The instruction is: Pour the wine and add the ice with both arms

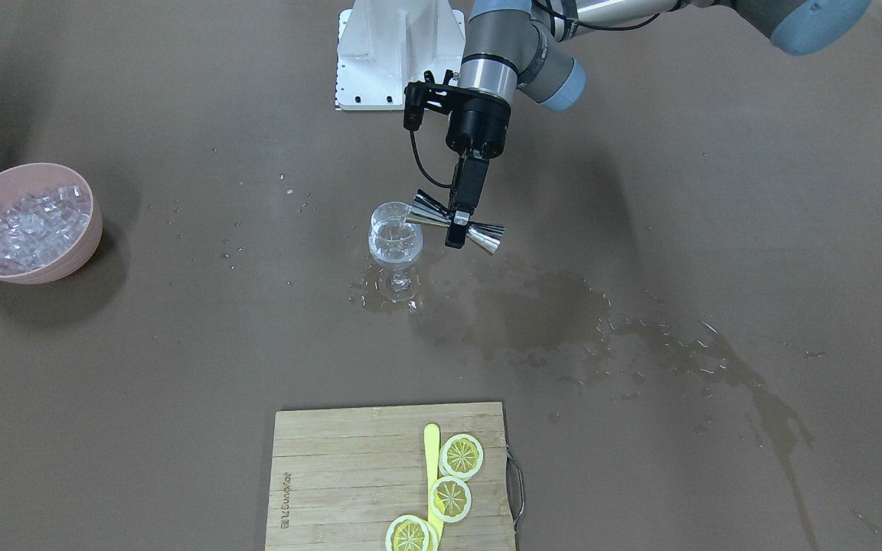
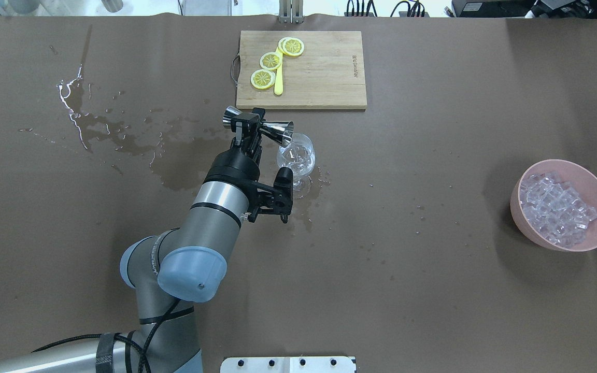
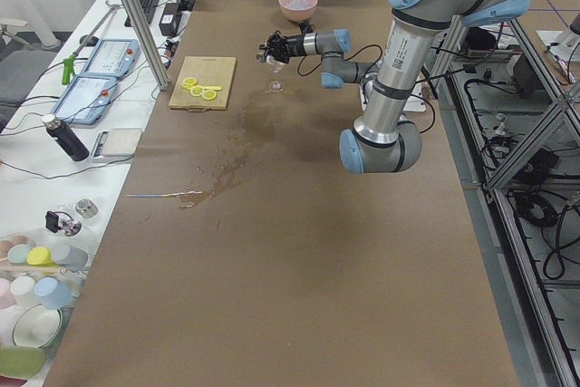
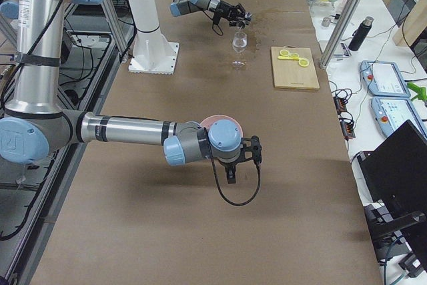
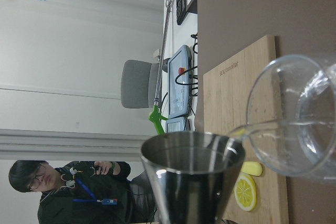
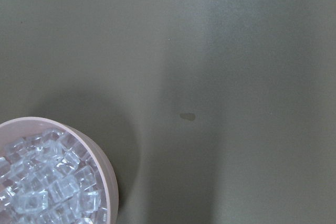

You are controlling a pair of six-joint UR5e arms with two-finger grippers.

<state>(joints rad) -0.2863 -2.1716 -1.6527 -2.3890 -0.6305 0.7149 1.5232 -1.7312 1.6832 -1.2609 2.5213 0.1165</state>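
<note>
Three lemon slices [image 1: 450,497], one glass [image 1: 395,239], one jigger [image 1: 488,238], one bowl [image 1: 66,264].

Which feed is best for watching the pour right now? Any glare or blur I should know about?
Front-facing view: sharp, evenly lit, wine glass and jigger clear. Overhead: the left arm partly hides the glass; white glare on the spill. Left wrist: close, rolled sideways, glass cropped at the edge. Right wrist: soft, shadow band, only the ice bowl in a corner. Side views: glass tiny.
</note>
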